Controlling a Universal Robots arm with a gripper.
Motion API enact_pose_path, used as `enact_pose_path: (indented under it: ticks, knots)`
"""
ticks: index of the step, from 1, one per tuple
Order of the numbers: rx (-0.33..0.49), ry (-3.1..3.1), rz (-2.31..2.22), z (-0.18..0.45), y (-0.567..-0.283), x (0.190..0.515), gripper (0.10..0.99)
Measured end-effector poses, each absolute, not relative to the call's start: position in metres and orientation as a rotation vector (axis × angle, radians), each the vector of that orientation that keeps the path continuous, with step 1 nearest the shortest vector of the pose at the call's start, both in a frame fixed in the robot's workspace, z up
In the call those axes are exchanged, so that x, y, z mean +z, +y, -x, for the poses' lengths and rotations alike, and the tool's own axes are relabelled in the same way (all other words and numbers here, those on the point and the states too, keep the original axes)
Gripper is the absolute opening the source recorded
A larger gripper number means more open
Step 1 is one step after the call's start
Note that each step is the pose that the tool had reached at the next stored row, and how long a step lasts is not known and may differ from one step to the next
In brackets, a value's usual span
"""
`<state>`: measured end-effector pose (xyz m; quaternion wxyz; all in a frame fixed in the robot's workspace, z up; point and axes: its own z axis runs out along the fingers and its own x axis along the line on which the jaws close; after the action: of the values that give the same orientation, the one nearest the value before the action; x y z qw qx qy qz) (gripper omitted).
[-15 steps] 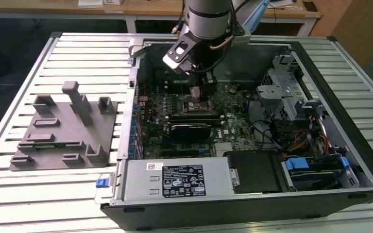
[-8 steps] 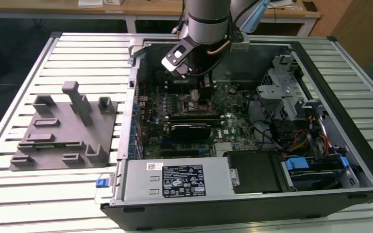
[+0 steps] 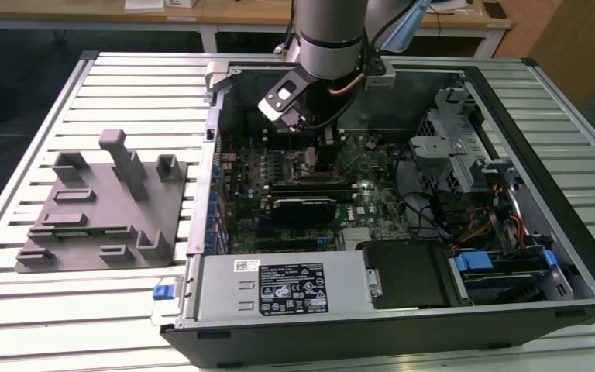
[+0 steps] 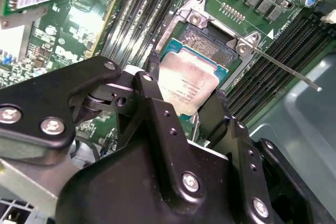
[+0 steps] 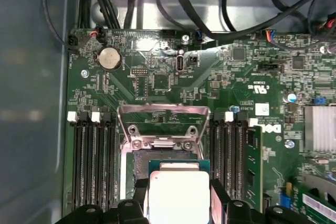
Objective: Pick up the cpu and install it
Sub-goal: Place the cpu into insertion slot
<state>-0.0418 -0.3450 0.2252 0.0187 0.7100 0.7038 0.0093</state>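
Aluminium slats made up the table (image 3: pixel 60 325). On it lay an opened desktop computer case (image 3: pixel 380 329), with the grey plastic fixture (image 3: pixel 101 209) beside it toward the exterior view's left. The arm (image 3: pixel 328 39) reached down into the case over the green motherboard (image 5: pixel 157 77). Its gripper (image 4: pixel 186 81) hung over the processor socket (image 4: pixel 207 40), whose metal load plate (image 5: pixel 163 111) stood swung open and whose lever (image 4: pixel 286 69) stuck out free. The black fingers (image 4: pixel 148 85) were closed against opposite edges of the cpu (image 4: pixel 189 85), silvery lid up. The chip was therefore in the grasp and directly over the socket, though I could not tell whether it touched the contacts. Pick-up looked done, and seating was the step in hand. By my judgement that called for keeping the chip level and square to the socket frame, with its corners matched. It also called for no sideways drag or pressing force across the fragile contacts.
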Motion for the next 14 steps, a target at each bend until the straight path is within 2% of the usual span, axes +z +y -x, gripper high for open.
enact_pose_path:
  ticks: [14]
  knots:
    - [0.028,2.186,-2.203,0.042,-0.34,0.209,0.541]
